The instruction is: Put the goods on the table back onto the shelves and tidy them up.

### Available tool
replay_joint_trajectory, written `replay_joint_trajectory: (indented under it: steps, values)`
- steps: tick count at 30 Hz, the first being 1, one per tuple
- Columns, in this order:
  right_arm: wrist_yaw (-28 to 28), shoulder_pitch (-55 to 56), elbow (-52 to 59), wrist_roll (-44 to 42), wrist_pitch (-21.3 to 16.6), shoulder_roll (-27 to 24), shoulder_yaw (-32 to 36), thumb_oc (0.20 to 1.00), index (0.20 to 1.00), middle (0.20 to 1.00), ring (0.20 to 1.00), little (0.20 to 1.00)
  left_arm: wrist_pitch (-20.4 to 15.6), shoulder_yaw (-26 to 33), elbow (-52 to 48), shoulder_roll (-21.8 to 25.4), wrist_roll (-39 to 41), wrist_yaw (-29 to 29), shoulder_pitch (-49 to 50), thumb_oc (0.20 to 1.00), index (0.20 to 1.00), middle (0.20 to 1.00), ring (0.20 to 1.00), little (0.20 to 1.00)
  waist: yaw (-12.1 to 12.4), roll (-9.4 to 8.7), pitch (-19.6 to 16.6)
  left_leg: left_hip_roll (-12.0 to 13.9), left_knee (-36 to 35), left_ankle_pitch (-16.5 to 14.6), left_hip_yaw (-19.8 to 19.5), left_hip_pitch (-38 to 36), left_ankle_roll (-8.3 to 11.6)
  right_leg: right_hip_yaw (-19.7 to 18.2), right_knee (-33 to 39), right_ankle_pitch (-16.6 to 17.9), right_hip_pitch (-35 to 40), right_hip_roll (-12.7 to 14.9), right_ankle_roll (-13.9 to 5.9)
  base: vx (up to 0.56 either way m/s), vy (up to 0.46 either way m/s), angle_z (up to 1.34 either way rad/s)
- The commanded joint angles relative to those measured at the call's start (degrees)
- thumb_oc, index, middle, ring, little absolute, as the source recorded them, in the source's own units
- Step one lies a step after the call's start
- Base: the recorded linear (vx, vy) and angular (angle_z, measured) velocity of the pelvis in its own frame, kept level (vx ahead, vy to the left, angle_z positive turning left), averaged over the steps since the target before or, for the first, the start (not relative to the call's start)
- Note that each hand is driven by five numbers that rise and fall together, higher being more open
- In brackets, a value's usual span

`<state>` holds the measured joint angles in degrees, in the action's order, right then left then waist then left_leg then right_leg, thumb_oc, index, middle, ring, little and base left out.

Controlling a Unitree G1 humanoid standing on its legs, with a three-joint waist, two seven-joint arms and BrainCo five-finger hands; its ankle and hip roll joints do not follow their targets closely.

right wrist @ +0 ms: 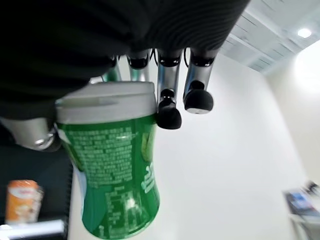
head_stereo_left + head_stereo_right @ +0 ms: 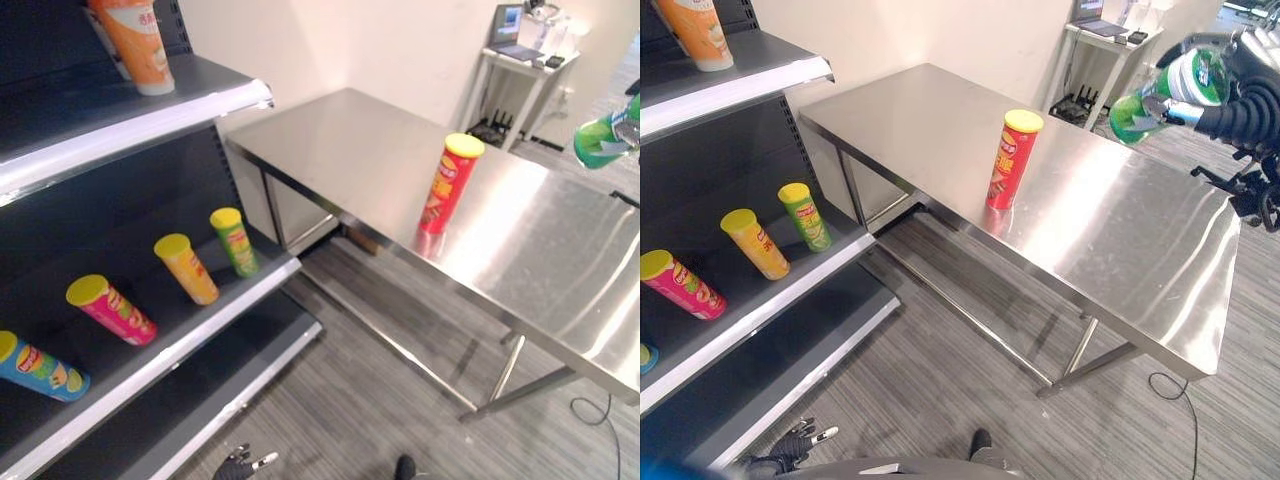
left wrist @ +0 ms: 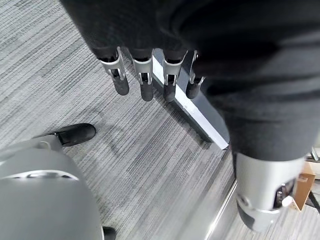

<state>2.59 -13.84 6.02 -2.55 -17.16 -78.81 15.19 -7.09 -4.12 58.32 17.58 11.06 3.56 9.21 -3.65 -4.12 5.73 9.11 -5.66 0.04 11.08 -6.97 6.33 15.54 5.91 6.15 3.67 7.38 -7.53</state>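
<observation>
Green can (image 2: 1160, 92) sits clamped in the right hand (image 2: 1240, 100), whose fingers (image 1: 169, 102) curl round its white-lidded end, held in the air over the far side of the desk (image 2: 1120, 220) with its long axis tilted somewhat from upright. The shelves (image 2: 150, 330) lie well apart from it, across the desk on the robot's left. A red can (image 2: 447, 185) stands upright on the desk between them. The left hand (image 3: 145, 75) hangs low over the floor, fingers relaxed and holding nothing.

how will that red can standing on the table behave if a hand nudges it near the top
The red can stands tall and narrow on the table, so a high push would probably tip it. Being round, it would then likely roll. The shiny steel top looks slick, so a low push may just slide it.
</observation>
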Motion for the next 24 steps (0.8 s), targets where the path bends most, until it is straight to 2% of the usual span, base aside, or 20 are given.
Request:
replay_joint_trajectory:
  steps: [1,3,7,9,10,11,12,14,16,17,19,20,21,24]
  values:
    - [2.97,-7.73,-0.03,-2.53,-1.99,-4.19,-2.61,0.200,0.200,0.200,0.200,0.200,-2.50,-0.49,-0.21,3.46,2.07,-1.08,-3.62,1.000,1.000,1.000,1.000,1.000,3.78,-2.13,0.56,5.30,1.93,1.13,-3.28,1.81,4.57,-0.03,-0.91,-6.97,3.14,-0.81,-2.13,-0.06,-0.126,0.34]
    - [3.38,-12.91,2.01,-2.79,-2.77,-5.04,-5.65,0.200,0.200,0.200,0.200,0.200,-2.80,0.79,-0.26,4.16,3.28,-1.90,-3.29,1.000,1.000,1.000,1.000,1.000,5.26,-2.23,2.00,5.76,5.35,1.48,-5.76,4.93,5.35,0.27,-0.91,-8.44,3.73,-1.94,-0.97,-0.08,-0.125,0.44]
    - [3.56,-17.13,3.81,-2.17,-3.20,-6.01,-8.34,0.200,0.200,0.200,0.200,0.200,-3.05,1.69,-0.49,4.17,4.53,-2.02,-2.50,1.000,1.000,1.000,1.000,1.000,6.10,-2.01,3.06,5.35,7.35,2.75,-7.63,8.18,6.00,2.24,-0.91,-9.16,4.17,-2.17,-0.26,-0.08,-0.053,0.66]
    - [3.56,-19.21,5.07,-1.60,-3.52,-6.81,-10.25,0.200,0.200,0.200,0.200,0.200,-3.21,1.71,-0.33,3.85,5.10,-1.92,-2.29,1.000,1.000,1.000,1.000,1.000,6.14,-1.71,3.30,7.40,5.70,6.66,-4.53,10.63,6.67,6.10,-0.91,-9.21,4.40,-1.52,-0.51,-0.11,0.056,0.82]
    - [3.58,-19.44,5.03,-1.58,-3.50,-6.84,-10.46,0.200,0.200,0.200,0.200,0.200,-3.20,1.72,-0.34,3.81,5.11,-1.93,-2.30,1.000,1.000,1.000,1.000,1.000,5.99,-1.68,3.20,7.30,5.53,7.00,-4.64,10.87,6.56,6.23,-0.91,-8.99,4.18,-1.46,-0.53,-0.02,0.140,1.14]
    - [3.45,-19.65,5.51,-1.25,-3.59,-7.24,-11.25,0.200,0.200,0.200,0.200,0.200,-3.31,1.90,-0.48,3.52,4.80,-1.94,-1.76,1.000,1.000,1.000,1.000,1.000,5.39,-1.35,2.86,10.69,3.16,9.49,-0.13,10.21,7.19,8.45,-0.91,-8.79,4.29,-0.53,-1.03,0.01,0.099,1.13]
    - [3.45,-19.76,5.53,-1.24,-3.57,-7.22,-11.37,0.200,0.200,0.200,0.200,0.200,-3.31,1.93,-0.50,3.50,4.79,-1.95,-1.72,1.000,1.000,1.000,1.000,1.000,5.37,-1.32,2.90,10.72,2.97,9.60,-0.10,10.04,7.24,8.44,-0.91,-8.82,4.36,-0.58,-1.01,0.01,0.156,1.09]
    - [2.78,-18.99,7.34,-0.06,-3.60,-6.78,-11.96,0.200,0.200,0.200,0.200,0.200,-3.60,3.08,-0.33,2.87,5.19,-2.36,-1.40,1.000,1.000,1.000,1.000,1.000,4.48,-0.82,2.44,15.42,2.46,11.93,4.15,8.59,8.36,11.13,-0.91,-8.14,4.15,1.51,-1.76,-0.03,0.185,0.83]
    - [2.40,-18.12,8.31,0.23,-3.61,-6.32,-11.63,0.200,0.200,0.200,0.200,0.200,-3.67,3.56,-0.34,2.60,5.25,-2.42,-1.05,1.000,1.000,1.000,1.000,1.000,4.30,-0.49,2.18,16.15,2.60,12.57,4.38,8.07,8.67,11.88,-0.91,-7.58,3.97,2.27,-2.06,-0.02,0.219,0.62]
    - [1.38,-16.50,10.16,0.80,-3.52,-5.43,-11.01,0.200,0.200,0.200,0.200,0.200,-3.72,4.27,-0.23,1.96,5.02,-2.44,-0.57,1.000,1.000,1.000,1.000,1.000,4.04,0.35,1.66,16.12,2.69,12.68,3.98,6.70,8.67,12.82,-1.02,-6.52,3.49,3.87,-2.61,-0.03,0.242,0.38]
    - [1.25,-15.00,10.70,1.04,-3.43,-4.70,-9.97,0.200,0.200,0.200,0.200,0.200,-3.76,4.14,-0.05,1.85,4.66,-2.35,-0.38,1.000,1.000,1.000,1.000,1.000,3.98,0.64,1.47,15.54,2.45,11.99,3.85,6.12,8.67,13.45,-1.16,-5.91,3.45,4.80,-3.04,0.02,0.250,0.28]
    - [0.65,-14.23,11.79,2.38,-2.78,-4.22,-9.84,0.200,0.200,0.200,0.200,0.200,-3.56,3.68,0.18,1.76,3.84,-2.18,-0.35,1.000,1.000,1.000,1.000,1.000,3.63,1.54,0.88,14.54,1.60,9.14,3.93,5.21,8.67,13.45,-1.33,-5.53,4.03,6.26,-4.20,0.00,0.261,0.43]
    - [0.64,-14.15,11.88,2.45,-2.68,-4.22,-9.76,0.200,0.200,0.200,0.200,0.200,-3.58,3.64,0.13,1.72,3.80,-2.18,-0.33,1.000,1.000,1.000,1.000,1.000,3.81,1.48,1.13,14.41,1.95,9.81,4.43,5.68,8.67,14.35,-1.38,-4.52,3.63,6.53,-3.86,0.02,0.251,0.55]
    - [0.20,-14.62,12.45,3.47,-1.76,-2.46,-11.39,0.200,0.200,0.200,0.200,0.200,-3.27,3.20,-0.34,2.10,2.73,-1.87,0.11,1.000,1.000,1.000,1.000,1.000,4.39,1.85,1.04,11.71,2.23,6.22,4.59,5.73,7.49,14.28,-2.03,-2.27,3.40,9.85,-4.93,-0.01,0.316,0.58]
